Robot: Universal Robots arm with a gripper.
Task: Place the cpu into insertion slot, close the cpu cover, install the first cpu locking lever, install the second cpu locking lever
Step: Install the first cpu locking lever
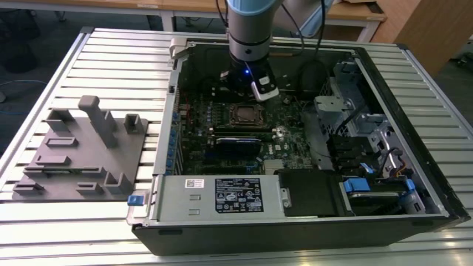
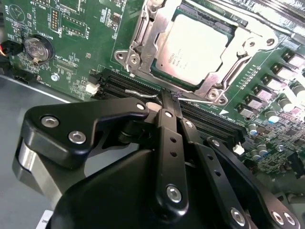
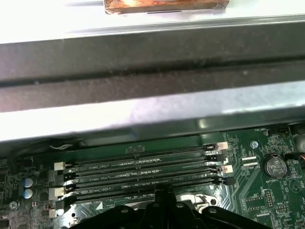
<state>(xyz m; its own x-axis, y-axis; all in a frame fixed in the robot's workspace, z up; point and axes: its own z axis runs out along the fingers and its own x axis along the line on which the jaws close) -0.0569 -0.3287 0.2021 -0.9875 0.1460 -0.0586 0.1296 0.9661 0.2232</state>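
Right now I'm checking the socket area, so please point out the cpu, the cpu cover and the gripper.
cpu (image 2: 193, 50): second wrist view, middle of its silvery face.
cpu cover (image 2: 144, 43): second wrist view, a side bar of its frame.
gripper (image 2: 166, 99): second wrist view, between its fingertips.

In the second wrist view your pincer (image 2: 167, 98) has its tips pressed together over the cover's (image 2: 143, 45) edge beside the memory slots (image 2: 112, 82). You cannot tell whether they pinch the lever wire (image 2: 136, 90). The cover's far side is cut off by the picture's edge. In the exterior view the arm (image 1: 247, 33) hides the pincer's tips, and the slot (image 1: 243, 113) is too small to tell cpu from cover.
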